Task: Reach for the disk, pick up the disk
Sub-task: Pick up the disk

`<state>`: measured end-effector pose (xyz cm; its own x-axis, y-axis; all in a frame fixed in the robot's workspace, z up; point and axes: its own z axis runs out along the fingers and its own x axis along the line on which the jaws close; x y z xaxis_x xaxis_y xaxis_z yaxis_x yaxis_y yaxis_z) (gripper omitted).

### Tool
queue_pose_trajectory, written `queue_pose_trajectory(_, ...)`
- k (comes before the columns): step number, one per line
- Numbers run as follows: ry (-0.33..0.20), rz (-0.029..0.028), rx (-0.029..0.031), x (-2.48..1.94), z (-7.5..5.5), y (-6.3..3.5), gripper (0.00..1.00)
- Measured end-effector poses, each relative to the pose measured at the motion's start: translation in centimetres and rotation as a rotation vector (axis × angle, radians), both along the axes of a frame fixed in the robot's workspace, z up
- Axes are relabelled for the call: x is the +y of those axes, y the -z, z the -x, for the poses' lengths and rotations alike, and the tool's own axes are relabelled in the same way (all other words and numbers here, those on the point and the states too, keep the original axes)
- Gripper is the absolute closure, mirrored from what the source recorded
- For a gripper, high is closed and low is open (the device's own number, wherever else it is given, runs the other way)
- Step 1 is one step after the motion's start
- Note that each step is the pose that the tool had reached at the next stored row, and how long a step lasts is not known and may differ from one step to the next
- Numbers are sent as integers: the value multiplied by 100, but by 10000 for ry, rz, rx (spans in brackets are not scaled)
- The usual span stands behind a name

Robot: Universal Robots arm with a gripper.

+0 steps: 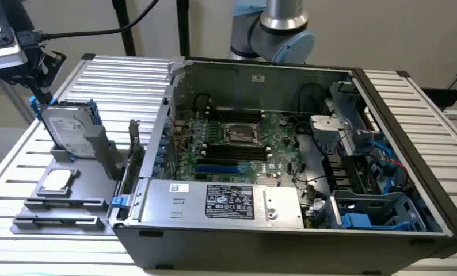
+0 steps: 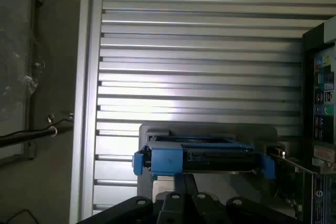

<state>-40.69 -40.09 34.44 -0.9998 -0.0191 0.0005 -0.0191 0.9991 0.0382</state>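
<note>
1. Black gripper point(image 1: 38, 89) w/ a grey-white block on its wrist, far left of the exterior view. It hangs just above the top corner of the disk. Open or closed: can't tell. Contact w/ the disk: can't tell either. In the wrist view the gripper point(image 2: 184, 187) sits close to the disk's blue edge.
2. Disk point(image 1: 65, 129): flat rectangular silver-grey metal hard drive in bright blue plastic rails. It stands upright on edge in a slot of the grey plastic fixture point(image 1: 90, 181), left of the PC case. The wrist view has it edge-on point(image 2: 202, 161). No readable print on it.
3. Small square silver chip point(image 1: 57, 180) lies flat on the same fixture, near the disk but apart from it.
4. Slatted aluminium table point(image 1: 113, 69) carries the fixture and the case.
5. Open black PC case point(image 1: 290, 253) lies on its side, green motherboard point(image 1: 236, 144) exposed.
6. Silver PSU box point(image 1: 167, 201) at the case's near edge has a black label point(image 1: 228, 201) w/ white text and marks, too small to read. Small white sticker point(image 1: 180, 188) beside it, also unreadable.
7. Grey and light-blue arm joint point(image 1: 278, 29) stands behind the case.
8. Blue plastic caddy point(image 1: 363, 221) sits in the grey bay at the case's near corner, exterior view's right.
</note>
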Motion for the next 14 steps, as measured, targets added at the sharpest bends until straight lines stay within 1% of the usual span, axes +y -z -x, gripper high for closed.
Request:
queue_pose_trajectory(12,0,0,0,0,0,0,89)
queue_pose_trajectory(14,1,1,2,11,3,-1,89)
